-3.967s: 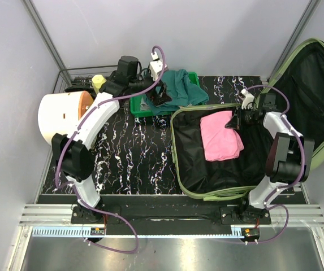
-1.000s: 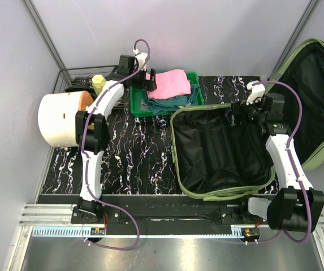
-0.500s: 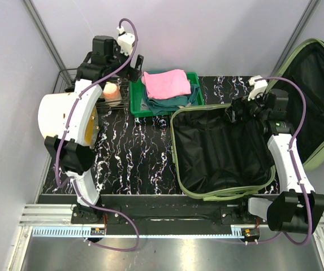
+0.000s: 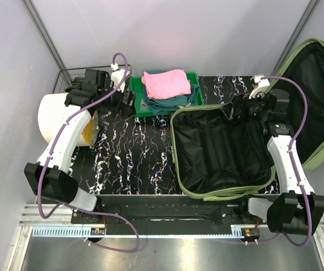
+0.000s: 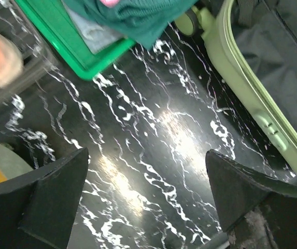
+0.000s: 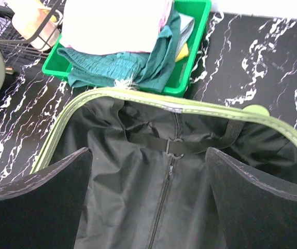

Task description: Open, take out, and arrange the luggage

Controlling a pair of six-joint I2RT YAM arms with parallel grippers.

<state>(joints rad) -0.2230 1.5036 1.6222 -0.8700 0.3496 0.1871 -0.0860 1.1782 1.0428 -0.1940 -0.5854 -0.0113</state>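
Pale olive-green hard-shell luggage [image 4: 221, 152] lies open on the right of the black marbled tabletop [image 4: 133, 152]. The right hand [image 6: 148, 174] hovers released over its far rim; the left hand [image 5: 145, 174], also released, hangs beside the bright green plastic tray [image 4: 135, 108] of folded clothes [image 4: 166, 83]

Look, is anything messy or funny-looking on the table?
A little. The teal cloth spills over the rim of the green tray on the side nearest the luggage, instead of lying folded like the pink cloth on top of it. The luggage lies open, which fits the job.
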